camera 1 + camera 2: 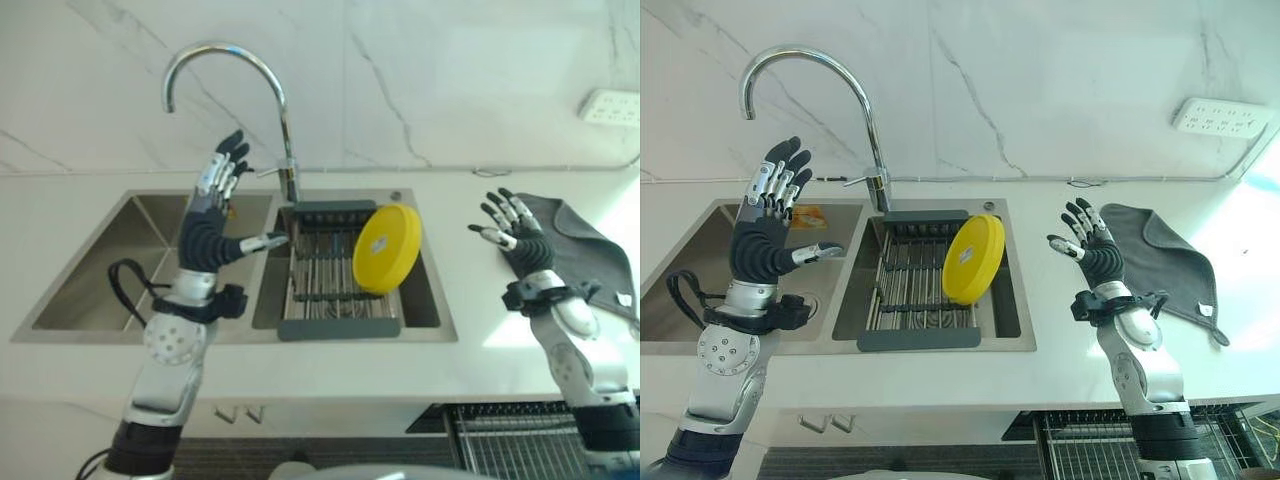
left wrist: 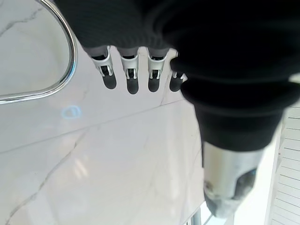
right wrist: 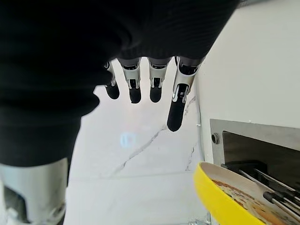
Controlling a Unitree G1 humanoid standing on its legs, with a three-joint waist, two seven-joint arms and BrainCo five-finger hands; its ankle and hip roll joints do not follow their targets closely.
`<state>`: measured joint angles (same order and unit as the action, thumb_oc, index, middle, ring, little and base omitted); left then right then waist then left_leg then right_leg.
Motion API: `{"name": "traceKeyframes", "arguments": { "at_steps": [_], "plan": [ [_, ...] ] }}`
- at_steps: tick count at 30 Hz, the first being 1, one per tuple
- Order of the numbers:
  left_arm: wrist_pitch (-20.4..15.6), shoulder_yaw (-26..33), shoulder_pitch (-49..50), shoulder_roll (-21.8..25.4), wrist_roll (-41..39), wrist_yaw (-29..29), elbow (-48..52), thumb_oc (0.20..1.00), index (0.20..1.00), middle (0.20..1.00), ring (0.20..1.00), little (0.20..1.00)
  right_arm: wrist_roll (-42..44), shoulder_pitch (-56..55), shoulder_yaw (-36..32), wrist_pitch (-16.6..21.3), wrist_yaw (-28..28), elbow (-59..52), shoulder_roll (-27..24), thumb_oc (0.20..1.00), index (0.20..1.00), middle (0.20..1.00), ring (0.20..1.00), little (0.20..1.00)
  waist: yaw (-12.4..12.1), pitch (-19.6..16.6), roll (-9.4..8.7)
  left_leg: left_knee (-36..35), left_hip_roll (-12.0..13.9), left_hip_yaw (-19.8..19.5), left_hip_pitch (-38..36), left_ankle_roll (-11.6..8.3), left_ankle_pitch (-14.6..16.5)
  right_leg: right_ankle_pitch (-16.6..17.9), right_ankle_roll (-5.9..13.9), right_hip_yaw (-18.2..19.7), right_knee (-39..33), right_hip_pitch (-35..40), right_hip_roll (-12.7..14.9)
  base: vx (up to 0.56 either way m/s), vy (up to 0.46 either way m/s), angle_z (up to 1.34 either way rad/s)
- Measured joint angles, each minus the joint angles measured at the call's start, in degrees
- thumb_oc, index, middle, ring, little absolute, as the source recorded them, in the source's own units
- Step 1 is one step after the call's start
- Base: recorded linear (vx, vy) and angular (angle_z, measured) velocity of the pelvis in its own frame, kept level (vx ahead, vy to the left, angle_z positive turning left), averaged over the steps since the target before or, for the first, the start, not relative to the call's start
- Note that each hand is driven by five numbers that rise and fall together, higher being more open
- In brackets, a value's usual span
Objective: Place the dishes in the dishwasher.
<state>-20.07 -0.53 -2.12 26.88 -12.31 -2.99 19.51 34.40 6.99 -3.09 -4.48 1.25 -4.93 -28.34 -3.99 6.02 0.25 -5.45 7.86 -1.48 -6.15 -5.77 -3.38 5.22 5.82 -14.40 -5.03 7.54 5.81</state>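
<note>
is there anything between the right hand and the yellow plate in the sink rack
Nothing visible. The right hand is raised open over the counter, just to the right of the sink, and the yellow plate leans on edge at the right side of the rack. The grey cloth lies on the hand's far side.

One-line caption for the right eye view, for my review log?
Both hands, left hand and right hand, raised open over the counter; a yellow plate leans on the rack in the sink.

Plate on edge in rack inside sink right basin; faucet behind; cloth on desk, right.
</note>
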Motion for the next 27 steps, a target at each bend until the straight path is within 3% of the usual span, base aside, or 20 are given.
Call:
{"name": "traceKeyframes", "arguments": {
  "at_steps": [11, 22, 27],
  "plan": [
    [0.3, -1.9, -0.4, 0.0, 0.0, 0.4, -0.6, 1.000, 1.000, 1.000, 1.000, 1.000, -0.7, 1.2, 1.0, -2.5, -1.0, 4.7, 0.9, 1.000, 1.000, 1.000, 1.000, 1.000, -0.4, 0.0, 0.03, 0.0, -0.6, -0.9, 0.0, 0.78, 0.1, 0.0, 0.05, -0.5, 0.0, 0.5, 0.7, -0.01, 0.007, 0.04],
    [0.3, -1.9, -0.7, 0.1, 0.0, 0.4, -2.0, 1.000, 1.000, 1.000, 1.000, 1.000, -0.7, 1.8, 2.7, -2.5, -1.3, 7.3, 2.7, 1.000, 1.000, 1.000, 1.000, 1.000, -1.3, 0.0, 0.01, 0.0, -0.8, -1.2, -0.1, 0.79, 0.0, 0.0, 0.06, -0.9, 0.0, 1.0, 0.8, 0.00, 0.000, 0.01],
    [0.5, -1.9, -0.7, 0.9, 0.0, 0.7, -2.0, 1.000, 1.000, 1.000, 1.000, 1.000, -0.8, 3.6, 4.5, -2.6, -1.7, 13.4, 2.8, 1.000, 1.000, 1.000, 1.000, 1.000, -1.8, -0.1, 0.00, 0.0, -1.0, -1.4, 0.0, 0.85, 0.0, -0.2, 0.27, -1.9, 0.0, 1.4, 1.2, 0.02, 0.005, 0.08]
  ]
}}
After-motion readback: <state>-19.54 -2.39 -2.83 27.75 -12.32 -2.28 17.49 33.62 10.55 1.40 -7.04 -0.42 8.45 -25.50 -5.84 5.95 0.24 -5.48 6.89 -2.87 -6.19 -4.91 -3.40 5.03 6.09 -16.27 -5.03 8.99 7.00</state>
